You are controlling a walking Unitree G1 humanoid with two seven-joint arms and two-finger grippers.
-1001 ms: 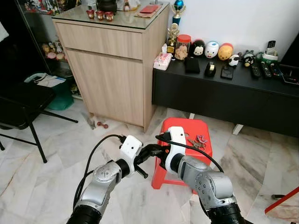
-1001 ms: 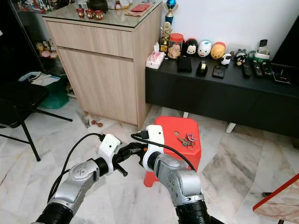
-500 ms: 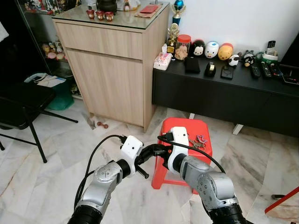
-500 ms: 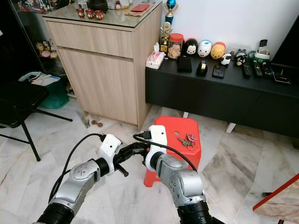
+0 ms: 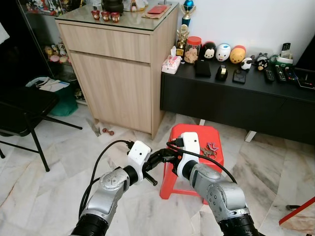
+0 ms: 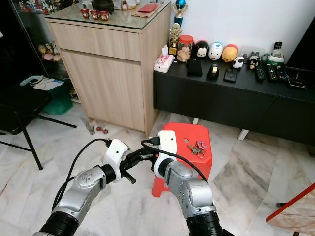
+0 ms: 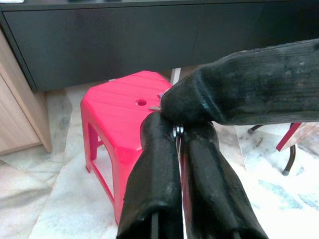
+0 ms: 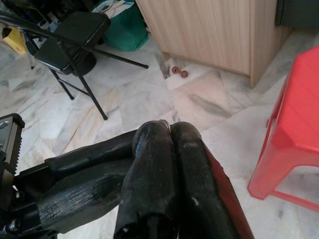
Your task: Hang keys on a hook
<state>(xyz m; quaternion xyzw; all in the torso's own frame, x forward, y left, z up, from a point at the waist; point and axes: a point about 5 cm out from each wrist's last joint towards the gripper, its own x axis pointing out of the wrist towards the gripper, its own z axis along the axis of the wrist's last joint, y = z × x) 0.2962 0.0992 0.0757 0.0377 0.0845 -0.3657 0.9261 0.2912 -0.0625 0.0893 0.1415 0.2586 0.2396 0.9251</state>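
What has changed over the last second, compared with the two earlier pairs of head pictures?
Very little. The right gripper and its white wrist have crept forward, closer to the red stool, with the left gripper staying crossed against it, both pairs of fingers pressed together. The keys still lie untouched on the stool. Cabinet and black console unchanged.

red stool (image 5: pixel 197 135) on marble floor (image 5: pixel 59 162) | keys (image 5: pixel 210 149) lie on stool top
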